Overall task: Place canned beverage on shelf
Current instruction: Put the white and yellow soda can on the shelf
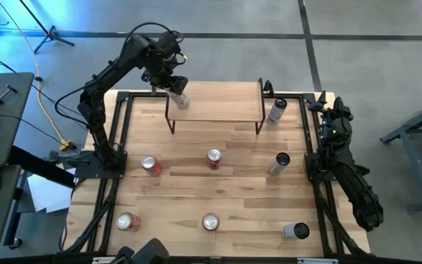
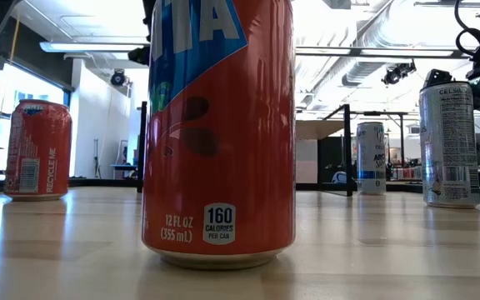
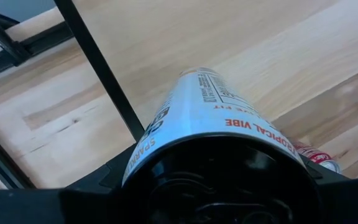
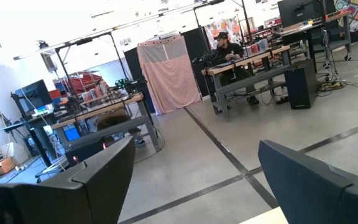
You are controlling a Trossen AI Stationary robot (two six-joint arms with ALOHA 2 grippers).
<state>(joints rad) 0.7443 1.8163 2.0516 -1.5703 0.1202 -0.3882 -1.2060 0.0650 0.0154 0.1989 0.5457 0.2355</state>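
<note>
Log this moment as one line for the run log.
left gripper: holding white can over shelf left end | right gripper: open, parked at table's right edge | can not yet released

L end effector [image 1: 173, 86] clamped; R end effector [image 4: 194, 180] agape, parked.

Count: four red cans [image 1: 151, 164] [image 1: 214, 158] [image 1: 127, 221] [image 1: 210, 221], four pale cans [image 1: 180, 99] [image 1: 276, 111] [image 1: 280, 163] [image 1: 296, 231], one shelf [image 1: 218, 103], one table [image 1: 247, 191], two arms, left [image 1: 116, 70] and right [image 1: 346, 169].
</note>
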